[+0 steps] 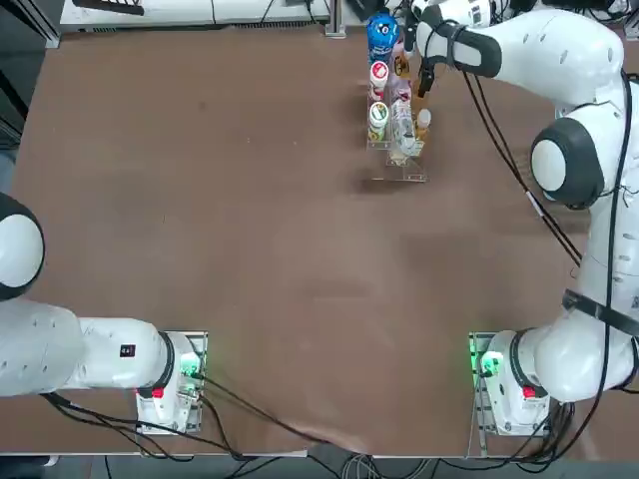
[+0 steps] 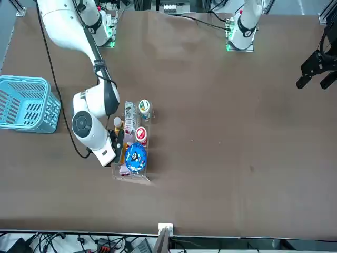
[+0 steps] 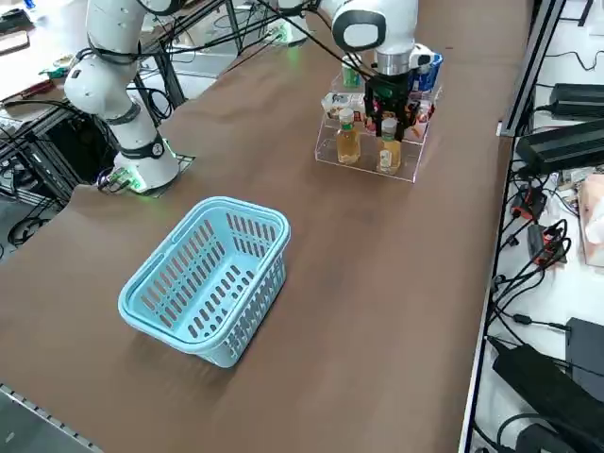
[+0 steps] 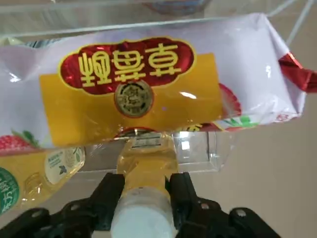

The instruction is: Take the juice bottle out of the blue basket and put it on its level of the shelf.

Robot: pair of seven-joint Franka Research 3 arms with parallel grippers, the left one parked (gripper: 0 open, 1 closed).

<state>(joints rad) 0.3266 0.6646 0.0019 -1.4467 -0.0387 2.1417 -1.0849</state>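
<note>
My right gripper [image 3: 389, 106] is at the clear stepped shelf [image 3: 364, 166], shut on the neck of a juice bottle [image 3: 388, 151], a slim amber bottle with a white cap. In the right wrist view the black fingers [image 4: 110, 191] press both sides of the juice bottle [image 4: 146, 166] just under its cap. The bottle stands upright in the lowest row, beside a second amber bottle [image 3: 348, 140]. From overhead the gripper [image 1: 425, 80] covers the held bottle. The blue basket [image 3: 203, 278] lies apart at the table's right side, with nothing showing inside it [image 2: 26, 103].
On the higher rows of the shelf [image 1: 407, 176] stand a big blue-topped bottle [image 1: 381, 35], a red-lidded one [image 1: 378, 73] and a green-lidded one [image 1: 377, 115]. A wrapped snack pack [image 4: 148, 84] lies right behind the held bottle. Open brown table surrounds the shelf.
</note>
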